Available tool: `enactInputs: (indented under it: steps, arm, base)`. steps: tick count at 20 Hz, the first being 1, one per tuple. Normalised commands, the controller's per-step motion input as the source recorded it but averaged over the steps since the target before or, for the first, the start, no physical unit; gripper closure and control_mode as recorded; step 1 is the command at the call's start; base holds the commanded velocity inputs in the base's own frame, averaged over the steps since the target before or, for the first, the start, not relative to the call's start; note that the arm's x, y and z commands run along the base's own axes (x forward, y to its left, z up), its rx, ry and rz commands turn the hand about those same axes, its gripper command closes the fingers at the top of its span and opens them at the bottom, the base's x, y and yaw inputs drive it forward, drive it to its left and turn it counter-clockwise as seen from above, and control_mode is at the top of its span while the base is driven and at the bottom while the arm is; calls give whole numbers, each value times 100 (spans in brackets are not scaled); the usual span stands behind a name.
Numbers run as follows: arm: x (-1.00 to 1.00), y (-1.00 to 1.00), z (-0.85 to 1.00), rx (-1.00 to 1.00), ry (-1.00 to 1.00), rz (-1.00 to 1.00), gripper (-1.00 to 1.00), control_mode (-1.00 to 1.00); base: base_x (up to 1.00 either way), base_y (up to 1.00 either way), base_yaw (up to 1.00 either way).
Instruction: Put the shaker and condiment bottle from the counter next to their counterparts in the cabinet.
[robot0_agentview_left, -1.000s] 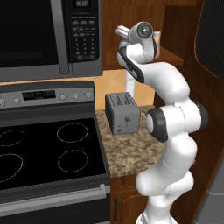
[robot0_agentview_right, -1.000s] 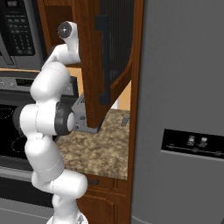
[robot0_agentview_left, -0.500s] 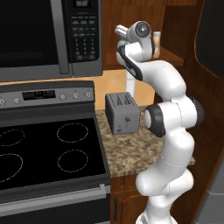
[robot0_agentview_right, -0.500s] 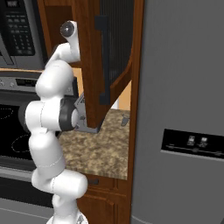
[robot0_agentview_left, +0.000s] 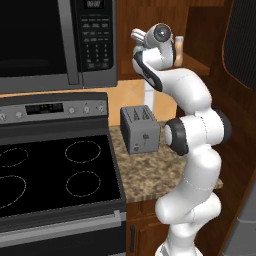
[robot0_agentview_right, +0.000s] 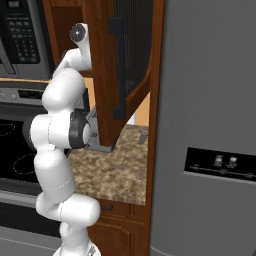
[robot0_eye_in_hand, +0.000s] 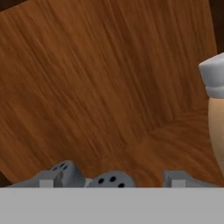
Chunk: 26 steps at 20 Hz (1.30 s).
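cabinet (robot0_eye_in_hand: 100, 78) interior is all reddish-brown wood, visible grain, kinda satin sheen. condiment bottle (robot0_eye_in_hand: 216, 127) looks like smooth matt peach plastic with a pale grey-white cap. counter (robot0_agentview_left: 150, 172) is speckled granite, fairly dull. toaster (robot0_agentview_left: 140, 129) reads as brushed grey metal. stovetop (robot0_agentview_left: 55, 180) is glossy black glass, microwave (robot0_agentview_left: 55, 40) dark glass plus steel trim. fridge (robot0_agentview_right: 210, 125) is flat matt grey
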Motion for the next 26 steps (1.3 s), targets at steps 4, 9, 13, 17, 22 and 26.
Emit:
enactInputs:
  steps: [4, 9, 13, 17, 22, 26]
  arm:
    - [-2, 0, -6, 0, 0, 0, -100, -100]
    - [-40, 0, 0, 0, 0, 0, -100, -100]
    - [-61, 0, 0, 0, 0, 0, -100, -100]
    - [-56, 0, 0, 0, 0, 0, -100, -100]
    - [-65, 0, 0, 0, 0, 0, -100, -100]
    - [-76, 16, 0, -1, -1, 0, -100, -100]
  base:
    - [0, 0, 0]
    - [0, 0, 0]
    - [0, 0, 0]
    - [0, 0, 0]
    - [0, 0, 0]
    - [0, 0, 0]
